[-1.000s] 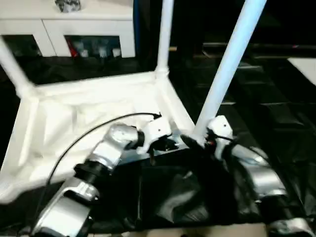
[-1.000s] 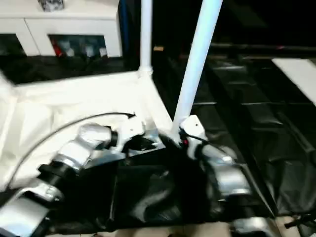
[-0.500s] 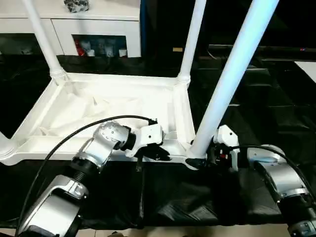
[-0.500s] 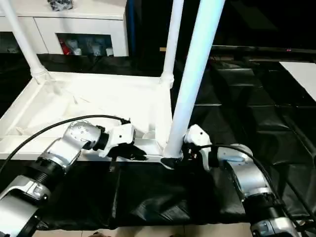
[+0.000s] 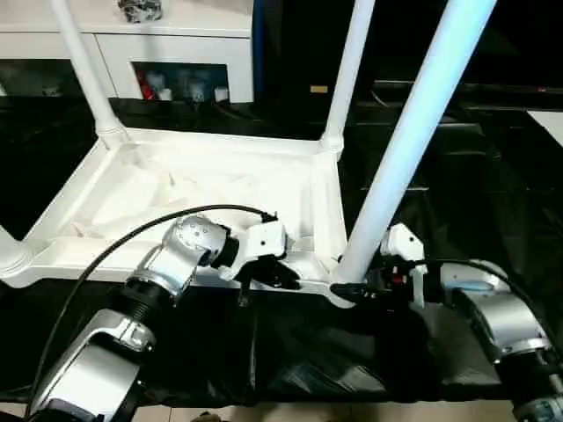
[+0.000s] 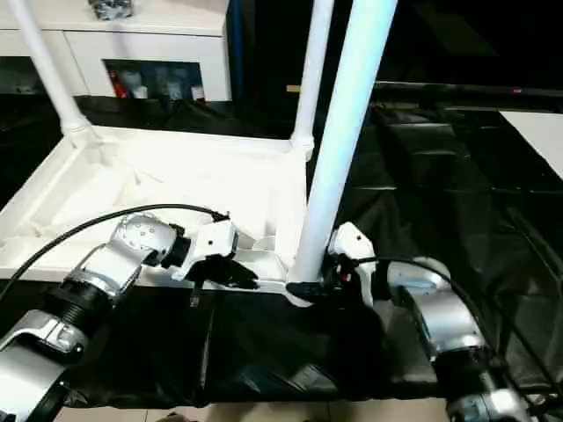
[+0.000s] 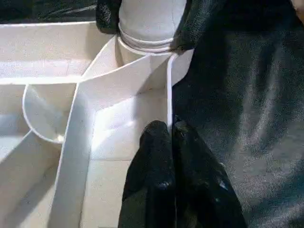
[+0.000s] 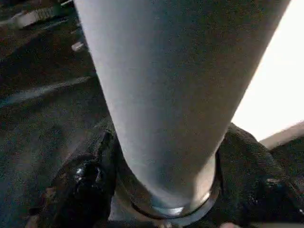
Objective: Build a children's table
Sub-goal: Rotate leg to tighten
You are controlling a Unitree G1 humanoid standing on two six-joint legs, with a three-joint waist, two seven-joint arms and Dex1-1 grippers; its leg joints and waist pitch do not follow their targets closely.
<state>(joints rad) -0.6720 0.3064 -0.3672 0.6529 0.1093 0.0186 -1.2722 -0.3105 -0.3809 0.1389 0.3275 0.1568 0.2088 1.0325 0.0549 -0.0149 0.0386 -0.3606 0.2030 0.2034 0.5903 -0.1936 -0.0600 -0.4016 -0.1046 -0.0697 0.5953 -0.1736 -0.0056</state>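
Observation:
The white tabletop [image 5: 193,189] lies upside down on black cloth, ribbed side up. Legs stand in its sockets: far left leg [image 5: 84,61], far right leg [image 5: 352,61], and the thick near right leg [image 5: 413,123]. The near left corner socket [image 5: 10,257] sits at the picture's edge. My left gripper [image 5: 277,274] is shut on the tabletop's near rim [image 7: 168,95], close to the near right corner. My right gripper [image 5: 352,286] is shut around the base of the near right leg [image 8: 175,95], one finger [image 8: 90,180] on each side of it.
A white cabinet with glass doors [image 5: 176,53] stands behind the tabletop. Black cloth [image 5: 352,352] covers the floor around and in front. A white sheet edge [image 5: 550,123] shows at far right. My left arm's black cable [image 5: 132,246] arcs over the rim.
The tabletop has turned with its legs, so its near rim is now level in the picture. Both grippers keep the same holds on the rim and the leg base.

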